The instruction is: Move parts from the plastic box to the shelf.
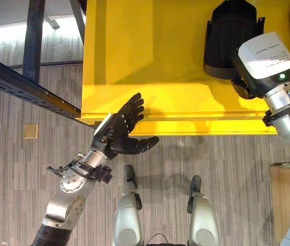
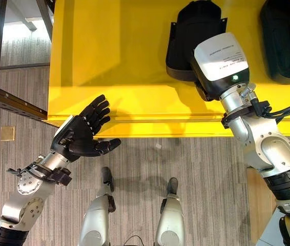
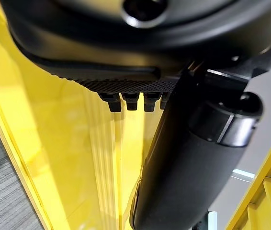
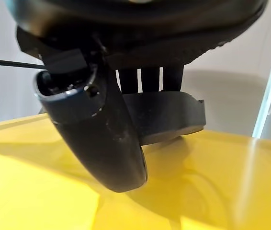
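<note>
A yellow plastic box (image 1: 135,61) spreads across the upper part of both eye views. A black part (image 1: 227,36) lies in it, and a second black part (image 2: 283,41) lies at the far right. My right hand (image 4: 140,28) is over the nearer black part (image 4: 174,112). Its fingers (image 4: 150,79) hook over the part's top and its thumb (image 4: 102,134) hangs in front; the part rests on the box floor. My left hand (image 1: 117,128) hovers open and empty at the box's front left edge, fingers spread.
A dark metal shelf beam (image 1: 27,87) runs diagonally at the left, with an upright post (image 1: 34,36) behind it. A small wooden block (image 1: 30,131) lies on the carpet. A wooden surface (image 1: 288,195) stands at the lower right.
</note>
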Motion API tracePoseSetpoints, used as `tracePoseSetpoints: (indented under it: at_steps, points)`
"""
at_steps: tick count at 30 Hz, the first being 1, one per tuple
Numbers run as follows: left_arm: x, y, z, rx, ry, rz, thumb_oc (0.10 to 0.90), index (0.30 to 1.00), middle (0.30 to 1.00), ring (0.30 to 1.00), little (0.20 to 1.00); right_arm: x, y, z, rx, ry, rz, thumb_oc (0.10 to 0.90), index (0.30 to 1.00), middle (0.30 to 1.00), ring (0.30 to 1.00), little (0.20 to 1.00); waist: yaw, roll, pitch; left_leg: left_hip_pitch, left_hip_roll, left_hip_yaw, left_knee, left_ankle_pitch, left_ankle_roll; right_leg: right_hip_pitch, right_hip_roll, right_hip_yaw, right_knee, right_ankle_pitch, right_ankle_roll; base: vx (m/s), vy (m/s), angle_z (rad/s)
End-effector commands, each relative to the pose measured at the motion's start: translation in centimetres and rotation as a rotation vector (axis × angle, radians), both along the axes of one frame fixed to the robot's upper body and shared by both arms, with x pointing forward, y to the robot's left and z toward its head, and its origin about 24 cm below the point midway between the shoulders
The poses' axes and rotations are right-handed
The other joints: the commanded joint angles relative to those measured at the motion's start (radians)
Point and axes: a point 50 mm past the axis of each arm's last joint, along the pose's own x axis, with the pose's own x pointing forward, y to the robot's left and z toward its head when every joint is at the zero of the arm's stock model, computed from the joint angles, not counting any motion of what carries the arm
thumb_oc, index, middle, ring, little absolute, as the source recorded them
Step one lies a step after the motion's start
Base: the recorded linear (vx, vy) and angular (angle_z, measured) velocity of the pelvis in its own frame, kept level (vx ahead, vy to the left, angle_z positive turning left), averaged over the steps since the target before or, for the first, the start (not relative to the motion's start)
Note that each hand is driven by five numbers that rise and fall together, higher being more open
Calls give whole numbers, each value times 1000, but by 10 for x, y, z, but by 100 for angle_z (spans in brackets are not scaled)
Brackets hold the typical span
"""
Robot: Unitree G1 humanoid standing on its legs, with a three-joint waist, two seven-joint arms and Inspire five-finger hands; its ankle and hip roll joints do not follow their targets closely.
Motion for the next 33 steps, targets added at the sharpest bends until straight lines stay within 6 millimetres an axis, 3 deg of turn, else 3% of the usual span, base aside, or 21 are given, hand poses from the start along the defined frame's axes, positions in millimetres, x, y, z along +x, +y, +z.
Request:
tracePoseSetpoints:
  at_steps: [1,14,33]
  points:
    - [-2,-3,29,43,-158,-36,900,1000,1000,1000,1000,-18,23,69,-51,-313,75,400,300,300,300,300,18,-37,-38,54,5,-55,85,-163,-26,-47,177,-18,39,-66,-142,0,0,0]
    - [0,-5,29,59,-155,-43,900,1000,1000,1000,1000,-7,20,67,-66,-310,36,400,300,300,300,300,27,-42,-37,47,6,-59,91,-162,-27,-48,176,-24,43,-67,-141,-3,-5,1]
    - [3,-4,30,62,-160,-37,900,1000,1000,1000,1000,9,-11,55,-4,-259,-130,400,300,300,300,300,23,-50,-35,50,12,-56,88,-158,-28,-45,177,-25,44,-67,-141,0,0,0]
